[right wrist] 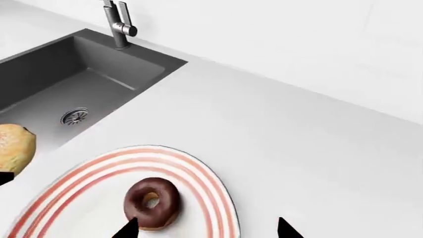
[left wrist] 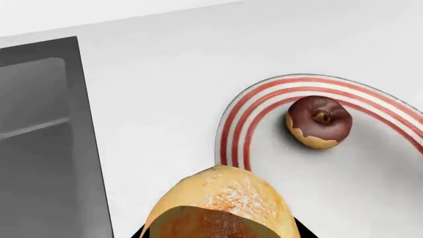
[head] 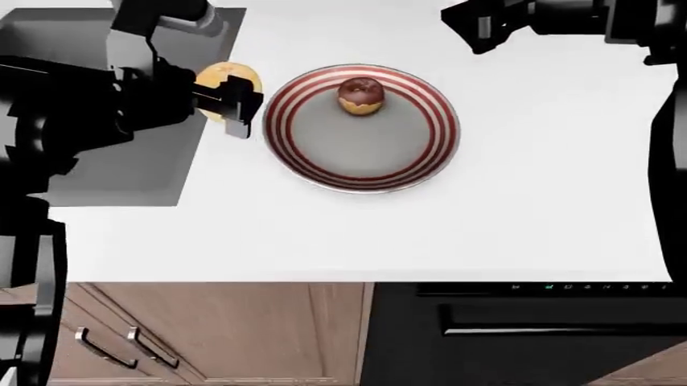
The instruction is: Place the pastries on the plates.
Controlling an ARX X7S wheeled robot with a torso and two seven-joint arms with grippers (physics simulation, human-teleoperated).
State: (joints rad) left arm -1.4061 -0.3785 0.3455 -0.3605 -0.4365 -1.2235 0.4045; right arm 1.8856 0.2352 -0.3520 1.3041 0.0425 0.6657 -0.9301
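The golden-yellow bun is held in my left gripper, above the counter between the sink and the left rim of the red-striped plate. In the left wrist view the bun fills the space between the jaws, next to the plate's rim. The dark-topped pastry lies on the far part of the striped plate; it also shows in the left wrist view and the right wrist view. My right gripper is open and empty, raised beyond the plate's far right. The white plate is out of view.
A dark grey sink lies left of the plate, with a faucet at its back. The white counter stretches right of the plate. Its front edge has wooden cupboard doors and a dark appliance front below.
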